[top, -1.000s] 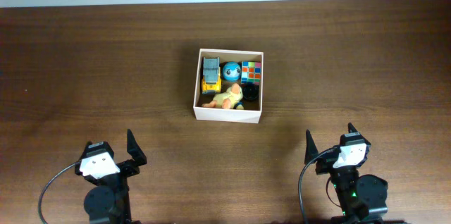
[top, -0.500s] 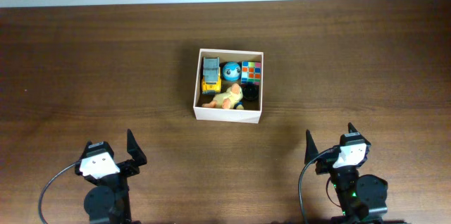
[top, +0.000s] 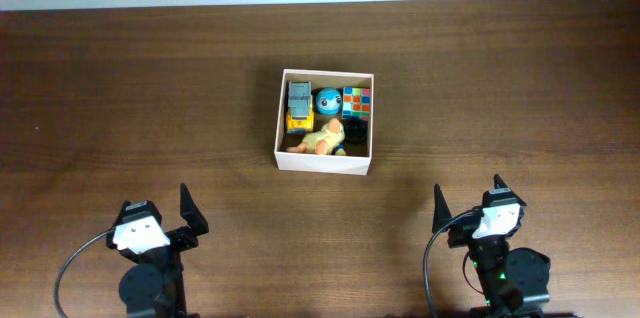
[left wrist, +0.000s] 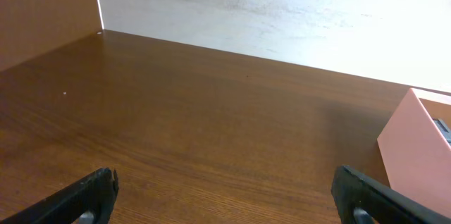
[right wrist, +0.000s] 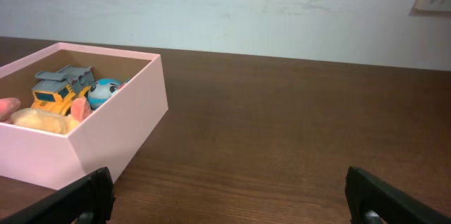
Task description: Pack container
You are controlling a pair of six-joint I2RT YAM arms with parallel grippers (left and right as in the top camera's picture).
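Note:
The container (top: 324, 163), a square white cardboard box, stands at the table's middle. It holds a yellow-and-grey toy truck (top: 298, 101), a blue ball toy (top: 327, 100), a colourful cube (top: 357, 102), a yellow-orange plush (top: 322, 139) and a dark item (top: 355, 133). In the right wrist view the container (right wrist: 106, 146) is at the left with the truck (right wrist: 60, 86) inside. In the left wrist view only its corner (left wrist: 416, 153) shows. My left gripper (left wrist: 225, 199) and right gripper (right wrist: 229, 196) are both open and empty, near the table's front edge, far from the container.
A pale wall (left wrist: 282, 13) runs behind the table's far edge. A brown panel (left wrist: 42, 5) stands at the far left in the left wrist view. Bare wood table (top: 150, 108) lies around the container.

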